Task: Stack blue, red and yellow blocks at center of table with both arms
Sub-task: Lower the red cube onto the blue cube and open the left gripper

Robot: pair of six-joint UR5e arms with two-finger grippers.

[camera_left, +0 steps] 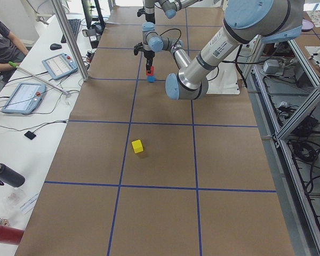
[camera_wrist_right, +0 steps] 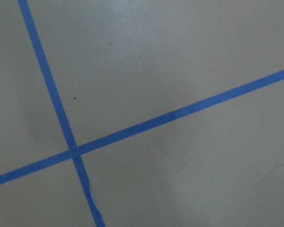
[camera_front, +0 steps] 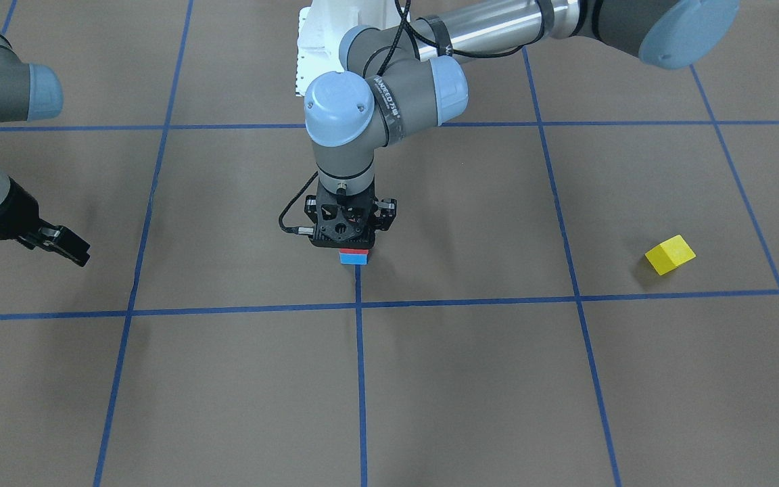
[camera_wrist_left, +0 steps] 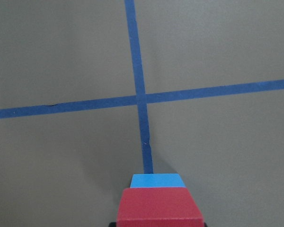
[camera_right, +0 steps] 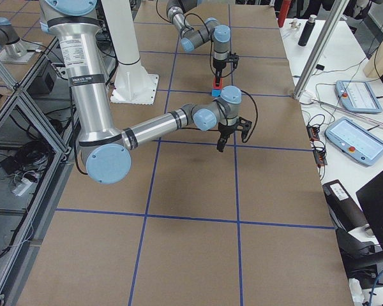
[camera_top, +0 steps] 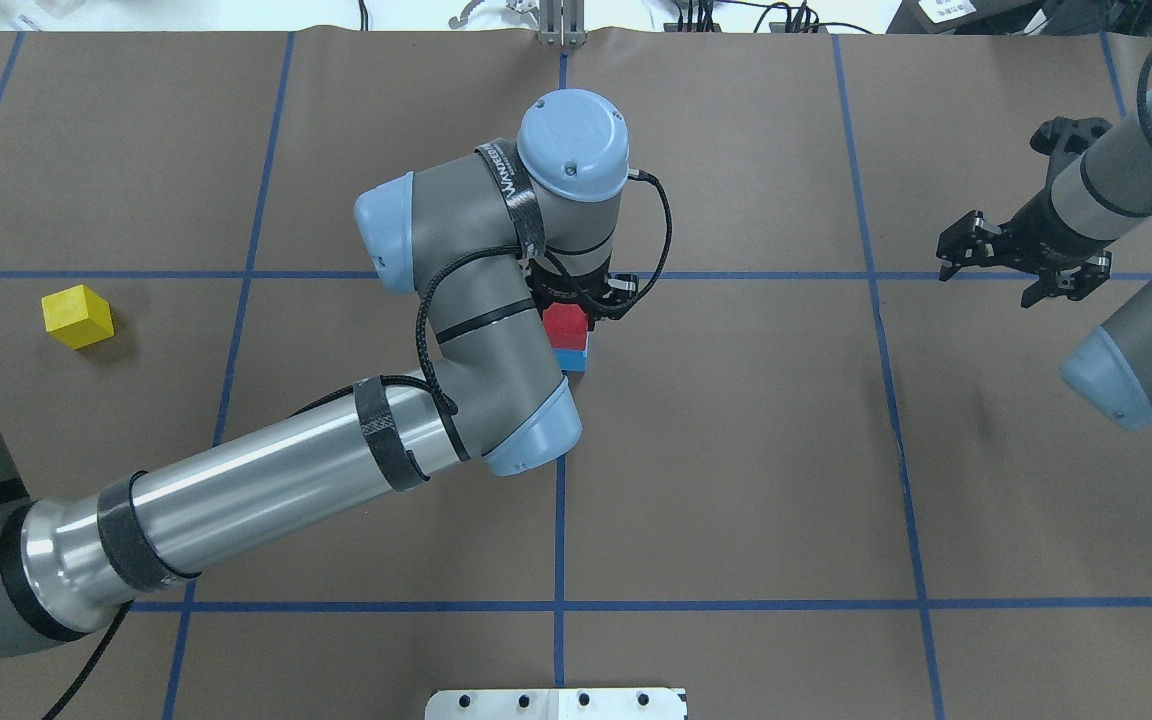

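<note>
At the table's [camera_front: 498, 379] centre the red block [camera_front: 353, 251] sits on top of the light blue block [camera_front: 353, 258], on a blue tape line. My left gripper [camera_front: 353, 247] points straight down and is shut on the red block [camera_top: 566, 320]; its fingers are mostly hidden under the wrist. In the left wrist view the red block [camera_wrist_left: 160, 205] fills the bottom edge with the blue block [camera_wrist_left: 157, 180] just under it. The yellow block [camera_front: 670, 255] lies alone far out on my left side [camera_top: 78, 316]. My right gripper [camera_top: 991, 282] hovers open and empty over bare table at the right.
The white pedestal base [camera_top: 556, 703] stands at the robot's edge of the table. A side bench with tablets [camera_left: 24, 96], a metal post [camera_left: 69, 42] and a seated person [camera_left: 0, 42] lies beyond the far edge.
</note>
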